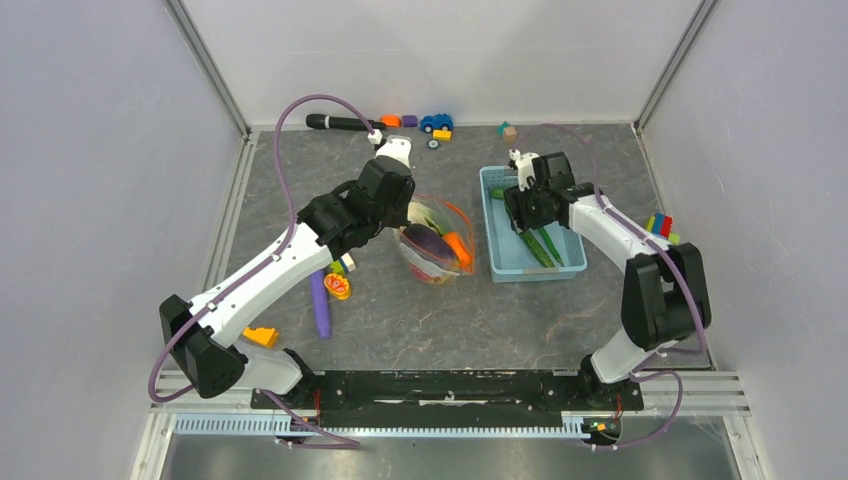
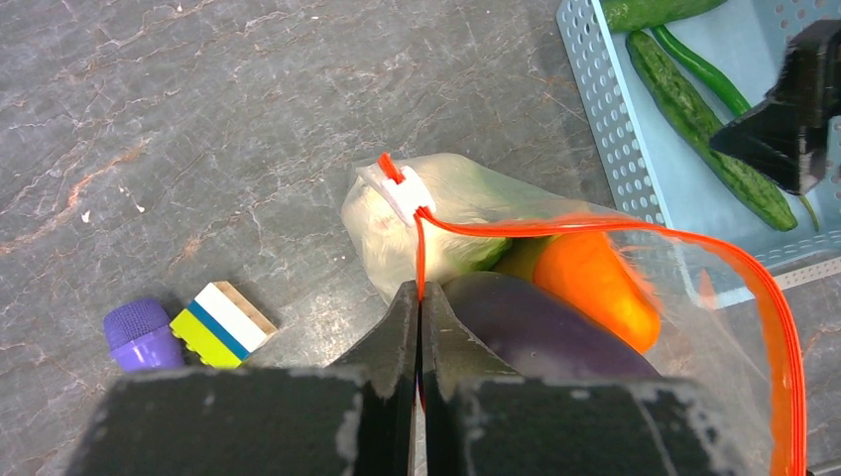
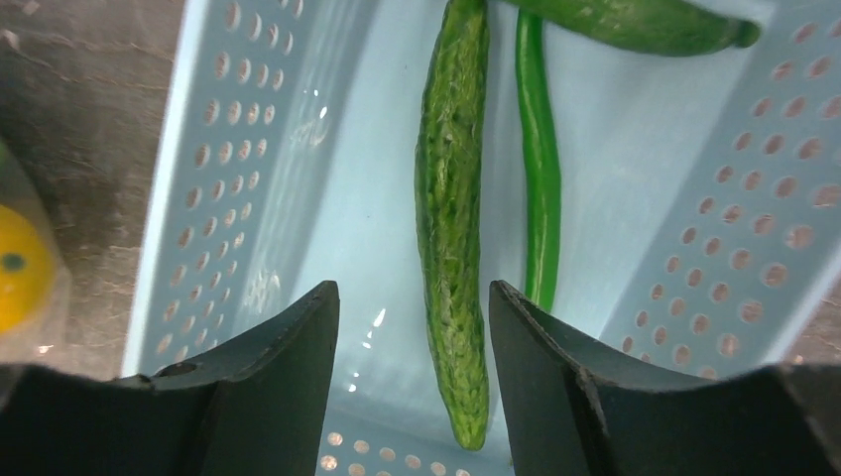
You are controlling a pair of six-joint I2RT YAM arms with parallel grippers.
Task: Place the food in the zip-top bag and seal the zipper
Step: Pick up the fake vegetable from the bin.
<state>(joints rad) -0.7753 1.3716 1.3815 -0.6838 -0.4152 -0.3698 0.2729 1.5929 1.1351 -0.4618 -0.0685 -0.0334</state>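
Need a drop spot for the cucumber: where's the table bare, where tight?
Bare: the near strip between the bag and the base rail, and the far patch between the toy car and the basket. Crowded: left of the bag, around the purple stick and blocks, under the left arm.

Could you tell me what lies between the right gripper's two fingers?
The bumpy green cucumber in the blue basket, seen in the right wrist view.

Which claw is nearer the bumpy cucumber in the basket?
Right. Right claw hangs over the cucumber, jaws either side; left claw is at the zip-top bag, shut on the zipper.
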